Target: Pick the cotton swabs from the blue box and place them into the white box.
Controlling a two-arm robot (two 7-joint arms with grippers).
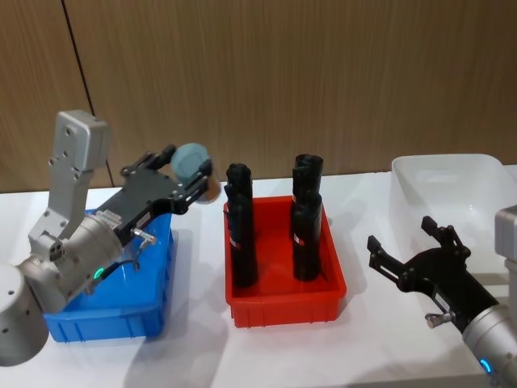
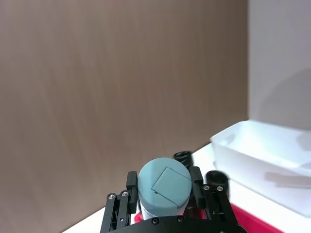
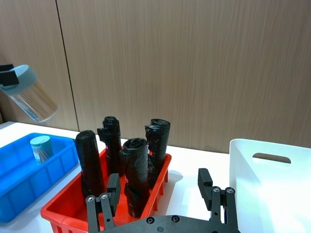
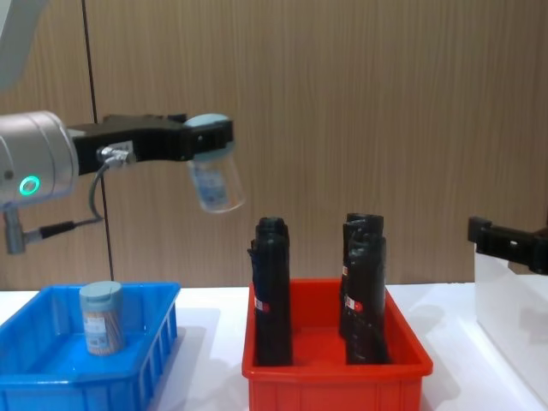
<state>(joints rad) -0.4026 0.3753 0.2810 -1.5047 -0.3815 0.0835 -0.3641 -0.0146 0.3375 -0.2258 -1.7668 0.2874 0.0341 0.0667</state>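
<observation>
Right gripper (image 1: pixel 401 239) is observed nearest, spread wide and empty, held above the table (image 1: pixel 194 347) between the red bin (image 1: pixel 283 309) and the white box (image 1: pixel 485 174). One jar of cotton swabs (image 4: pixel 214 187) is pinched at its lid by the left gripper (image 1: pixel 188 171), tilted and raised high above the gap between the blue box (image 4: pixel 51 385) and the red bin. A second jar (image 4: pixel 101 318) is found standing upright inside the blue box.

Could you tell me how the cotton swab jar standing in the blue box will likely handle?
Probably light: the jar holds only thin sticks. Its clear wall looks rigid and smooth, so possibly slippery. Upright and round in the blue box, a nudge could tip and roll it.
</observation>
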